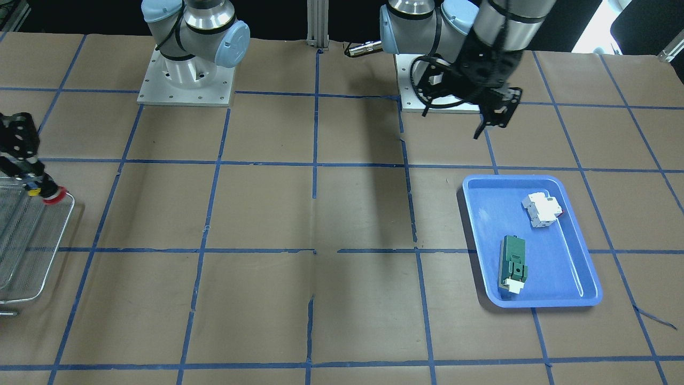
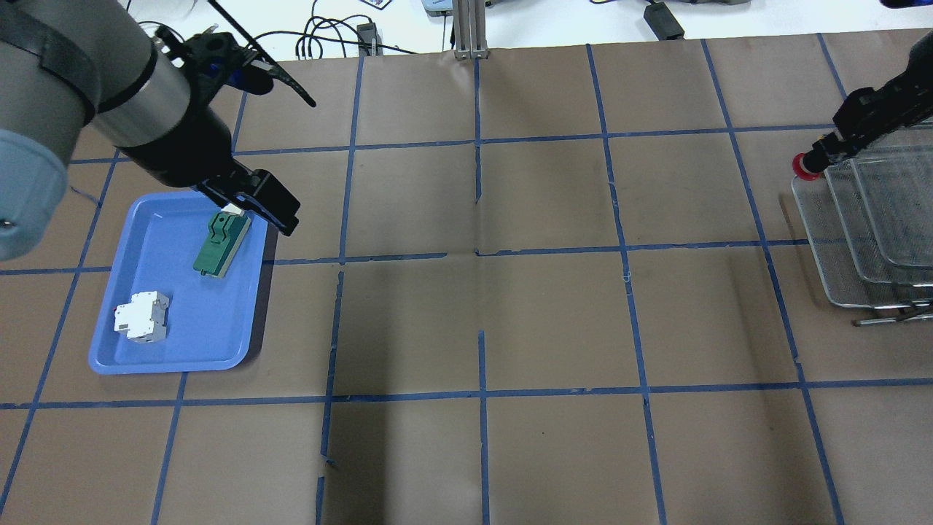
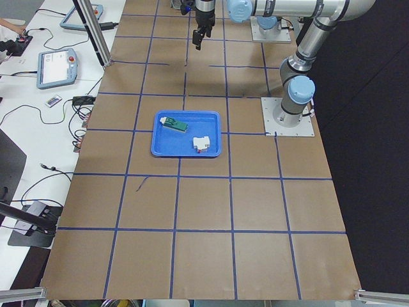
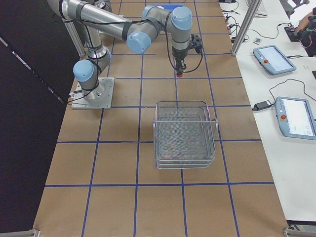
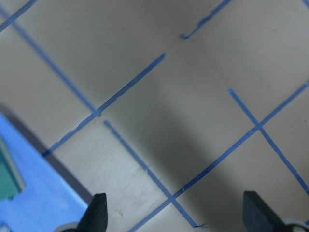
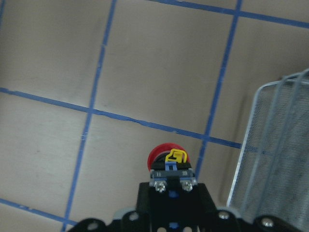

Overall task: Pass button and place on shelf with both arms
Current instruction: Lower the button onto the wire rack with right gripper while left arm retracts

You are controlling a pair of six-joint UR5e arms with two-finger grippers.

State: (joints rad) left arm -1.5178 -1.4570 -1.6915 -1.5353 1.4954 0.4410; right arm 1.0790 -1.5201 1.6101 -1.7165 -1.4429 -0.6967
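Note:
My right gripper (image 1: pixel 33 184) is shut on the button (image 1: pixel 53 197), a red cap on a black body. It holds the button in the air just outside the near rim of the silver wire shelf (image 1: pixel 32 240). The overhead view shows the gripper (image 2: pixel 831 152), the button (image 2: pixel 807 166) and the shelf (image 2: pixel 860 248) at the right edge. The right wrist view shows the button (image 6: pixel 166 158) pointing down at the table, with the shelf (image 6: pixel 280 154) to its right. My left gripper (image 2: pixel 271 210) is open and empty, high over the table just right of the blue tray; its fingertips (image 5: pixel 96 212) stand wide apart.
The blue tray (image 2: pixel 182 328) on my left holds a green module (image 2: pixel 222 244) and a white breaker block (image 2: pixel 142 317). An aluminium post (image 2: pixel 470 29) stands at the table's far edge. The two arm bases (image 1: pixel 187 80) sit at my edge of the table.

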